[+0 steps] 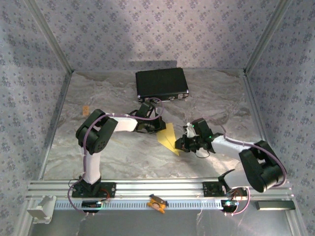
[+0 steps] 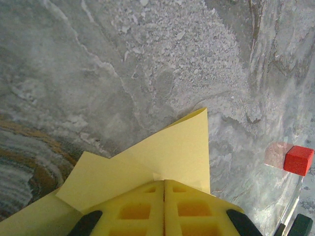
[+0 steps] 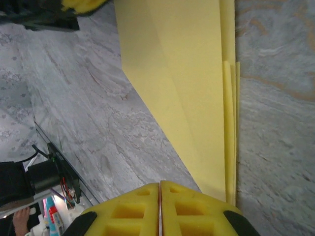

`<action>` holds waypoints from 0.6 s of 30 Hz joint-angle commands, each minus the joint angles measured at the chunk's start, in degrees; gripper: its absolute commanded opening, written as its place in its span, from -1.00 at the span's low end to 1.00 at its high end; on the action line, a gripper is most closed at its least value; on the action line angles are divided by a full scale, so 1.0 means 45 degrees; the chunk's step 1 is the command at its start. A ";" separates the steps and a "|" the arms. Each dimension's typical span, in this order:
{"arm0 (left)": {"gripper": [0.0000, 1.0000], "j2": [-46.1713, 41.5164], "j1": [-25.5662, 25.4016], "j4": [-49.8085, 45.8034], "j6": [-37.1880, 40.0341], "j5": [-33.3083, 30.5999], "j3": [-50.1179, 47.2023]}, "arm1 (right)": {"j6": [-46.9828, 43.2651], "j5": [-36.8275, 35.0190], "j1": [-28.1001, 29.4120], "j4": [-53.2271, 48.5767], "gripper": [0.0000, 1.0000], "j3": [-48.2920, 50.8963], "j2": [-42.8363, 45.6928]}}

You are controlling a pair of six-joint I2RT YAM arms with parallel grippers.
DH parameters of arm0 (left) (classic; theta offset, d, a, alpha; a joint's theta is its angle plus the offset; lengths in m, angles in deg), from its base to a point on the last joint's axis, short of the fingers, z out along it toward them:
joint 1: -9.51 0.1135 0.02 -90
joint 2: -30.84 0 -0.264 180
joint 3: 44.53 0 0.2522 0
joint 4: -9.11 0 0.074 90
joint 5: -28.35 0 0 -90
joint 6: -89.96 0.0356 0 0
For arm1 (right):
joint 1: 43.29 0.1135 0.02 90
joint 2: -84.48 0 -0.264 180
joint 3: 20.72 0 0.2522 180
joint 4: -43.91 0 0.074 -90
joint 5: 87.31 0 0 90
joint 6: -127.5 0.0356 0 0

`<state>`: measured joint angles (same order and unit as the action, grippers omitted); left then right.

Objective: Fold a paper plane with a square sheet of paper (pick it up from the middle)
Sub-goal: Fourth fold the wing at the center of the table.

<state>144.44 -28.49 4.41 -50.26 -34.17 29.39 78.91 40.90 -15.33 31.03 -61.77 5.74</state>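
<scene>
Right gripper [image 3: 160, 204], fingers together, sits just beside the paper plane [image 1: 169, 139] lying flat on the desk [image 1: 221, 98]. Left gripper [image 2: 164, 201], fingers together too, rests on its far end. I think they are pressing creases; next, slide gently along the fold

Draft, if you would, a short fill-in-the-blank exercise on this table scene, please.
1. The thin folded paper sheet between the grippers is ____ in colour.
2. The black rectangular case lies nearer the ____ arm's gripper.
3. The left gripper and the right gripper both have their jaws ____ (open or shut).
Missing words: yellow; left; shut.
</scene>
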 commanded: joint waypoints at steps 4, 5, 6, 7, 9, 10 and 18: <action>-0.85 0.0460 0.0060 -0.0978 0.0076 -0.0639 -0.0304 | -0.0018 0.0328 0.0104 0.0018 -0.77 0.0163 -0.0972; -0.85 0.0458 0.0046 -0.1007 0.0090 -0.0654 -0.0303 | 0.0021 0.0329 0.0111 0.0030 -0.78 0.0311 -0.0953; -0.85 0.0458 0.0070 -0.1022 0.0107 -0.0620 -0.0284 | 0.0156 0.0331 0.0113 0.0128 -0.80 0.0524 -0.0912; -0.86 0.0441 0.0084 -0.1046 0.0157 -0.0611 -0.0266 | 0.0320 0.0310 0.0113 0.0153 -0.81 0.0754 -0.0832; -0.86 0.0410 0.0109 -0.1046 0.0162 -0.0599 -0.0282 | 0.0451 0.0030 0.0133 -0.0088 -0.83 0.1081 -0.0644; -0.86 0.0405 0.0122 -0.1038 0.0163 -0.0582 -0.0289 | 0.0464 -0.0150 0.0132 -0.0297 -0.83 0.1249 -0.0554; -0.85 0.0324 0.0111 -0.0968 0.0017 -0.0559 -0.0337 | 0.0485 -0.0712 0.0230 -0.1250 -0.82 0.1326 0.0666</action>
<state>144.44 -28.49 4.39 -50.33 -33.99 29.39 80.44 39.81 -14.78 30.55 -56.09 6.72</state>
